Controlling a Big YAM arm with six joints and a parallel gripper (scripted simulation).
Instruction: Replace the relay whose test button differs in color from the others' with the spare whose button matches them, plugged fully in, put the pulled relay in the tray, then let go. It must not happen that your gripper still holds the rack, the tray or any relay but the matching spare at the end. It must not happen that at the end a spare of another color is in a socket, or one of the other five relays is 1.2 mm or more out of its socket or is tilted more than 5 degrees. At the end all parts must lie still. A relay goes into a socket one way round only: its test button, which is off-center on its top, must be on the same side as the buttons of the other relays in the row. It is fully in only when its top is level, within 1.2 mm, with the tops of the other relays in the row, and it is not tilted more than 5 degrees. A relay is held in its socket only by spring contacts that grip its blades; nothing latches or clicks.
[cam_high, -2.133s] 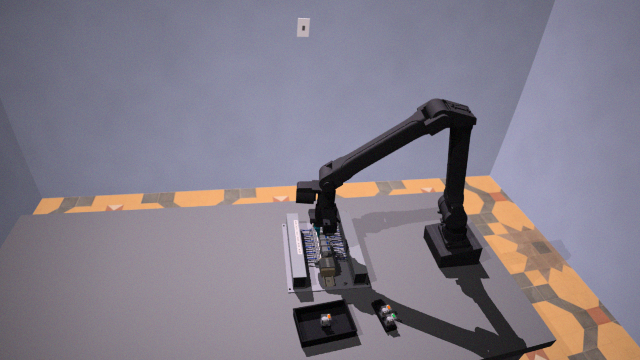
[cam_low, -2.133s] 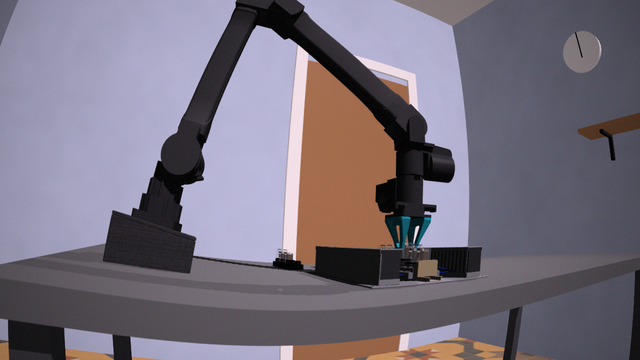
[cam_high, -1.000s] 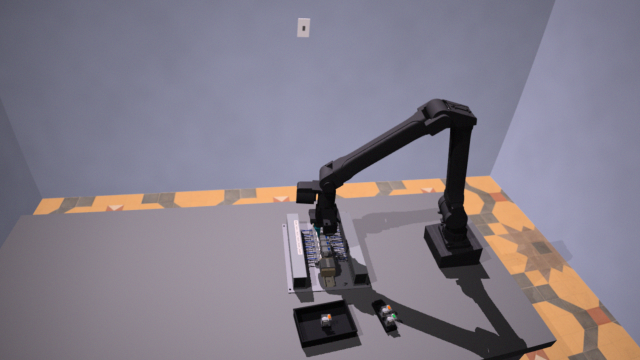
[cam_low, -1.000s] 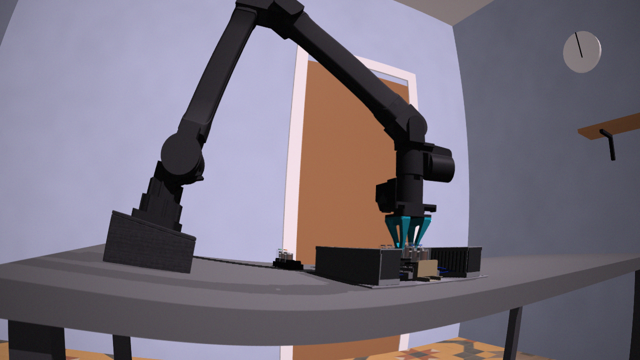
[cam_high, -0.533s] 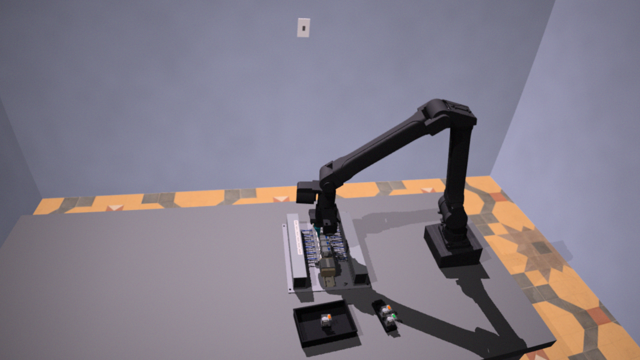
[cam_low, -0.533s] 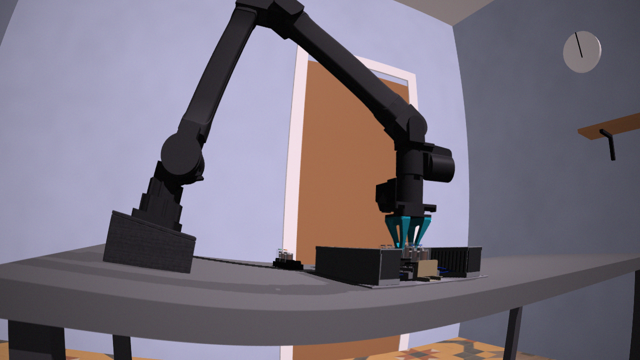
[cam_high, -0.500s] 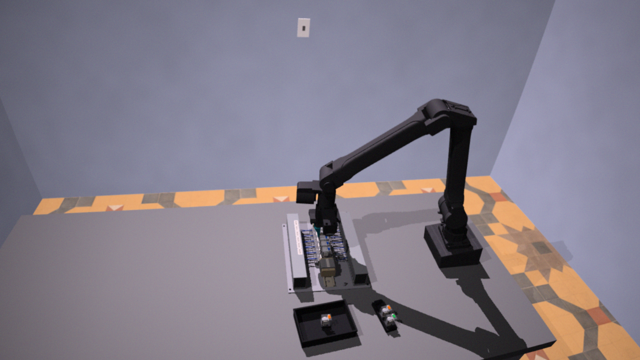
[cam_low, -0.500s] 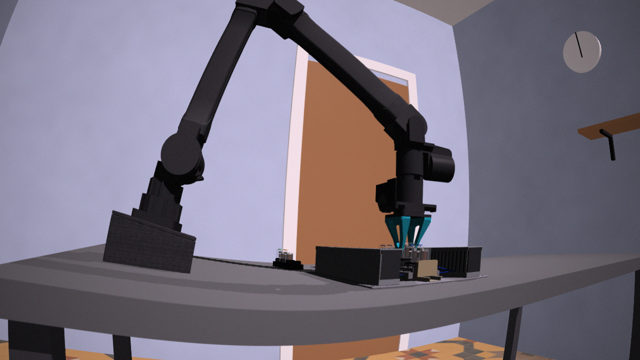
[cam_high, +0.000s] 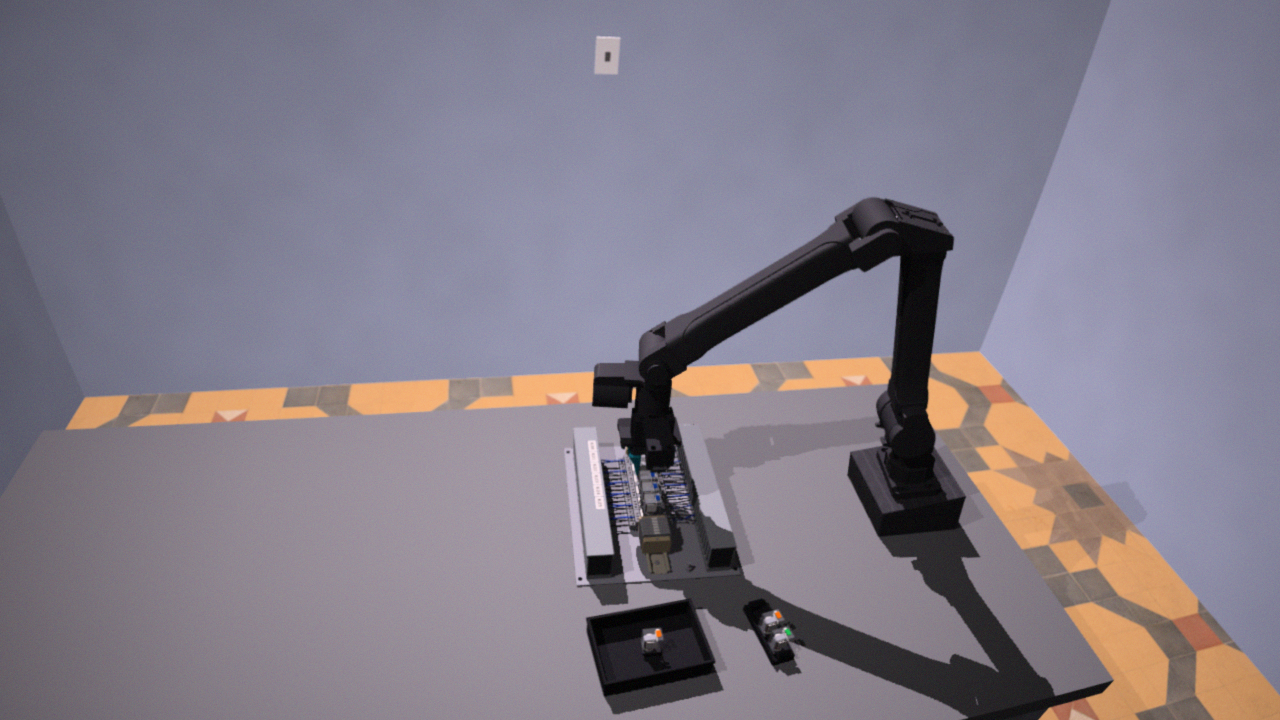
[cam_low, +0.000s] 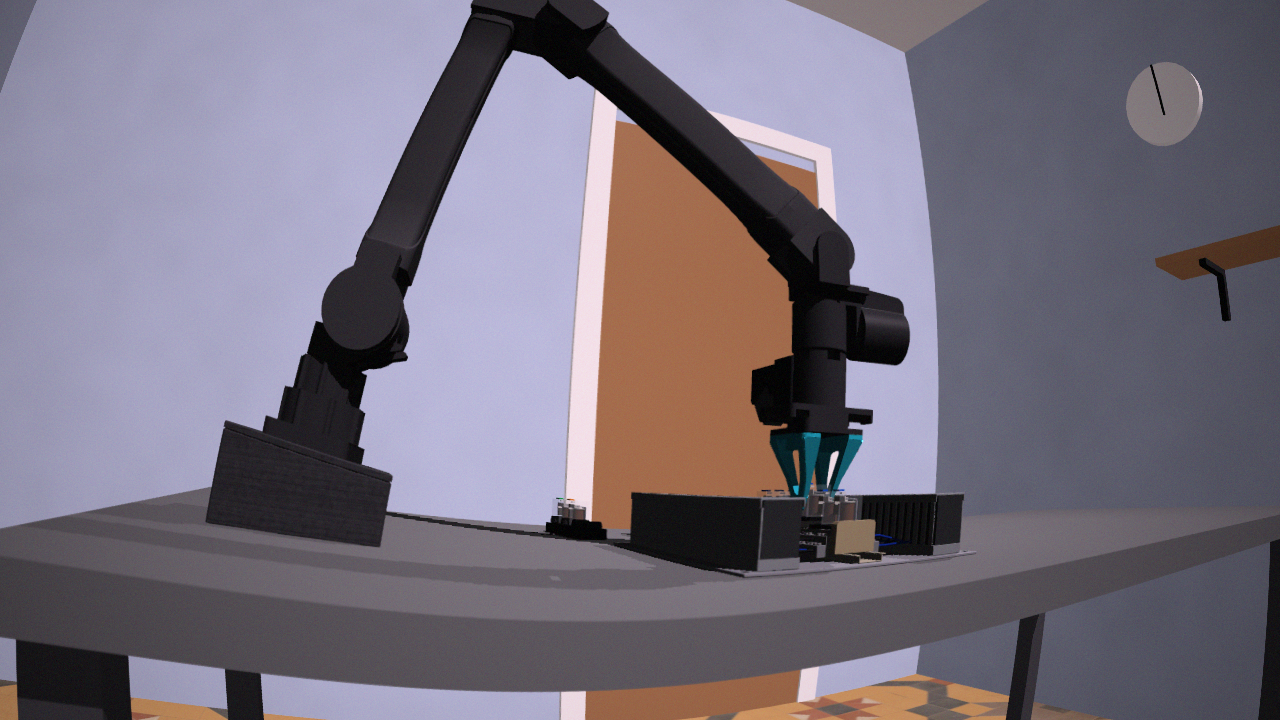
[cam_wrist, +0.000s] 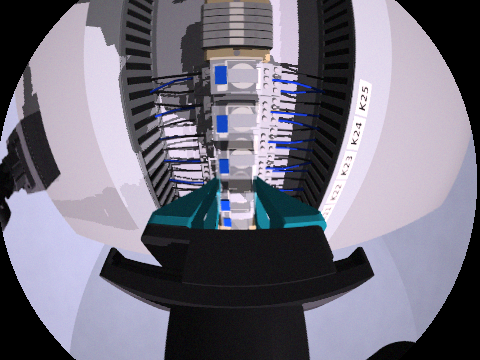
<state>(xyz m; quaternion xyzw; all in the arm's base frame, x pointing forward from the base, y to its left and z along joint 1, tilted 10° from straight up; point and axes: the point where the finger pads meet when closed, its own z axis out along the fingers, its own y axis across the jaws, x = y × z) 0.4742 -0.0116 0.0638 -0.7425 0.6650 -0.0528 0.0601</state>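
On our bench (cam_high: 313, 555) (cam_low: 501, 626): one relay in the tray (cam_high: 596, 658); two relays in the rack (cam_high: 757, 623) (cam_low: 577, 530), right of the tray; behind both, a row of relays (cam_wrist: 236, 122) between two wire ducts (cam_high: 588, 519) (cam_low: 698, 528).

2 blue-grey walls (cam_high: 402, 179) (cam_low: 1056, 358), 1 brown door (cam_low: 698, 358), 1 round clock (cam_low: 1163, 103), patterned floor tiles (cam_high: 384, 389) (cam_low: 859, 700)

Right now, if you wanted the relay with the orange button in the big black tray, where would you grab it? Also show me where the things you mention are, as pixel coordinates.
I'd come straight down from above and pinch two opposite sides of the relay's (cam_high: 651, 642) boxy body, below its button. It seems to stand upright, with space between it and the tray's (cam_high: 659, 678) walls for fingers.
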